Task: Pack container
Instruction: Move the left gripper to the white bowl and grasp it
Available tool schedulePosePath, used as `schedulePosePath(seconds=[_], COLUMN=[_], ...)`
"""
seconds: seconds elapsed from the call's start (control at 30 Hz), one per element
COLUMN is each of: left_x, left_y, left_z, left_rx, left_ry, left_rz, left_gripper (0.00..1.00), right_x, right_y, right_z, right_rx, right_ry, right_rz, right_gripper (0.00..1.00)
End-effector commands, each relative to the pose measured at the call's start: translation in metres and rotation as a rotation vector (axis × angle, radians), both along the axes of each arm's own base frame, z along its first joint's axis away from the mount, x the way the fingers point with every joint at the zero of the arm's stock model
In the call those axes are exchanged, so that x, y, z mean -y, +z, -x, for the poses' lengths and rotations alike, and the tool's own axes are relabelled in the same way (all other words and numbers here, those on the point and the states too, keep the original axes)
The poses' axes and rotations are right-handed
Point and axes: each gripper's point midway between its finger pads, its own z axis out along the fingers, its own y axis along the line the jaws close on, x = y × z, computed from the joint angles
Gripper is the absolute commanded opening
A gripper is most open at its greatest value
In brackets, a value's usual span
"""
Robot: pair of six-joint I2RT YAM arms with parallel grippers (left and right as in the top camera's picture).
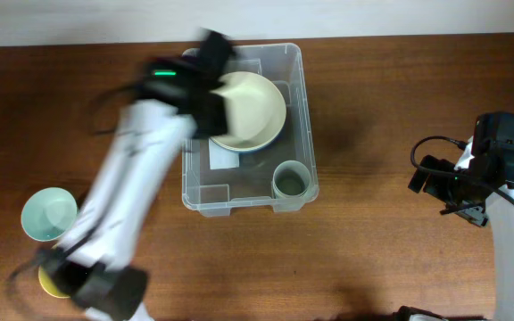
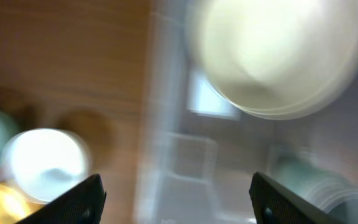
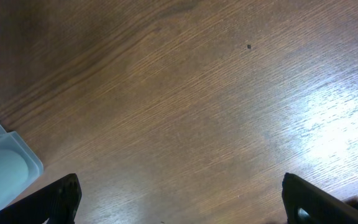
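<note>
a brown wooden table [image 1: 373, 107] holds the container [image 1: 303, 89] at its far middle, with a cream bowl [image 1: 252, 111] and a pale green cup [image 1: 292, 180] already inside. the left gripper [image 2: 176, 193] hangs blurred over the bowl, fingers spread and empty, while the right gripper [image 3: 179, 196] waits released over bare wood, well apart. a spread finger could catch the bowl's rim or the container's wall and drag the light bin, or the arm could knock the mint cup [image 1: 49, 216] by its base.

Soft, even light. Motion blur smears the left arm [image 1: 136, 178] overhead and the container [image 2: 166, 155] in its wrist view. Glare whitens the table [image 3: 331, 121] at right.
</note>
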Motion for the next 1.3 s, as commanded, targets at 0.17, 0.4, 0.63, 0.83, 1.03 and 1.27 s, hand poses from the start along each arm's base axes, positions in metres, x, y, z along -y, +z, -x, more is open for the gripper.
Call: schedulePosePath(seconds=[0.17, 0.4, 0.63, 0.83, 1.03, 1.27], left_x=[-0.132, -0.148, -0.148, -0.160, -0.167, -0.166], left_y=[0.041, -0.059, -0.158, -0.205, -0.239, -0.243], left_z=[0.061, 0.069, 0.069, 0.059, 0.060, 0.060], left_rx=[0.091, -0.074, -0.207, -0.282, -0.355, -0.368], left_ry=[0.356, 0.431, 0.455, 0.478, 0.508, 0.507], left_rz=[-0.032, 0.055, 0.101, 0.090, 0.100, 0.107], left_gripper=[0.80, 0.87, 0.87, 0.86, 0.84, 0.38], right_x=[-0.001, -0.001, -0.001, -0.001, -0.002, -0.001], right_y=[0.007, 0.007, 0.007, 0.007, 0.007, 0.007], right_z=[-0.005, -0.004, -0.003, -0.003, -0.002, -0.003], right_rx=[0.030, 0.028, 0.024, 0.024, 0.020, 0.021], right_ry=[0.012, 0.012, 0.012, 0.012, 0.012, 0.012], right_rz=[0.004, 0.003, 0.002, 0.002, 0.001, 0.001], right_gripper=[0.99, 0.99, 0.99, 0.99, 0.99, 0.99])
